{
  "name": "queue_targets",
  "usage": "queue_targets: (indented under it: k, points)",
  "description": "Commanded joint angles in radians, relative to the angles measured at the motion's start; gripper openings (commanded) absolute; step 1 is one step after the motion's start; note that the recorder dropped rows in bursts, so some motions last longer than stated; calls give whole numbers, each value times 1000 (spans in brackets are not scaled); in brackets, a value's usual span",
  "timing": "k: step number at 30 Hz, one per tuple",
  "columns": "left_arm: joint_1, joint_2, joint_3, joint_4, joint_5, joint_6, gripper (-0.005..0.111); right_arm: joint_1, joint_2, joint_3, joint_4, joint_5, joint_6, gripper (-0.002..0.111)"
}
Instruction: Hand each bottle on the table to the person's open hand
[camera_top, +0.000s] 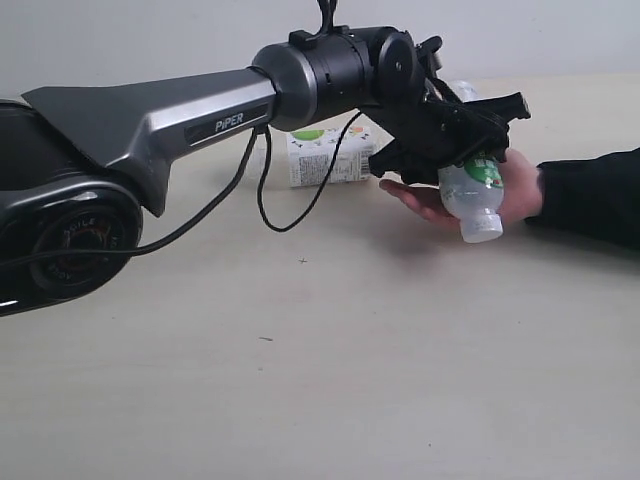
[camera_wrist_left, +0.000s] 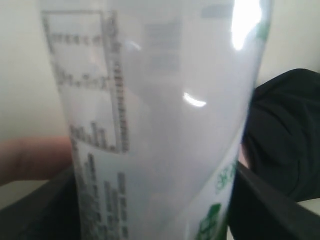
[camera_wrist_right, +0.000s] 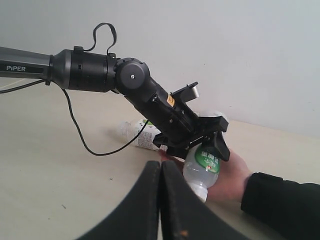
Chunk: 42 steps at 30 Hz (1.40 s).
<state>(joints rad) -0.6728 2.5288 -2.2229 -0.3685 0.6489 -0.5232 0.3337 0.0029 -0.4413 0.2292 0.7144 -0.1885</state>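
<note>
A white bottle with a green round logo (camera_top: 472, 195) (camera_wrist_right: 202, 165) lies cap-down in the person's open hand (camera_top: 522, 188) (camera_wrist_right: 234, 176). My left gripper (camera_top: 462, 150) (camera_wrist_right: 199, 142) has its jaws part open on both sides of it. In the left wrist view the bottle (camera_wrist_left: 165, 125) fills the picture, with the hand (camera_wrist_left: 30, 160) behind it. A bottle with a white-green label (camera_top: 325, 155) (camera_wrist_right: 142, 136) lies on the table (camera_top: 300, 380) behind the left arm. My right gripper (camera_wrist_right: 160, 167) is shut and empty, high over the table and short of the hand.
The person's black sleeve (camera_top: 590, 195) reaches in from the right. A black cable (camera_top: 265, 200) hangs from the left arm down to the table. The other end of the bottle (camera_top: 462, 90) in the hand shows behind the left gripper.
</note>
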Motion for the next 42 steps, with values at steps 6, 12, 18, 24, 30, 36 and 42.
queue_targets:
  k: [6, 12, 18, 24, 30, 36, 42]
  points:
    - [-6, -5, -9, -15, -10, 7, 68, 4, -3, 7, 3, -13, 0, 0]
    - [-4, -5, -9, -37, 6, 9, 68, 4, -3, 7, 3, -13, 0, 0]
    - [-4, -20, -9, -63, 14, 38, 68, 4, -3, 7, 3, -13, 0, 0]
    - [-4, -65, -9, -59, 29, 44, 68, 4, -3, 7, 3, -13, 0, 0]
    - [-4, -94, -9, -56, 57, 44, 68, 4, -3, 7, 3, -13, 0, 0]
    - [-4, -96, -9, -54, 78, 44, 68, 4, -3, 7, 3, -13, 0, 0]
    - [-4, -96, -9, -43, 82, 44, 68, 4, -3, 7, 3, -13, 0, 0]
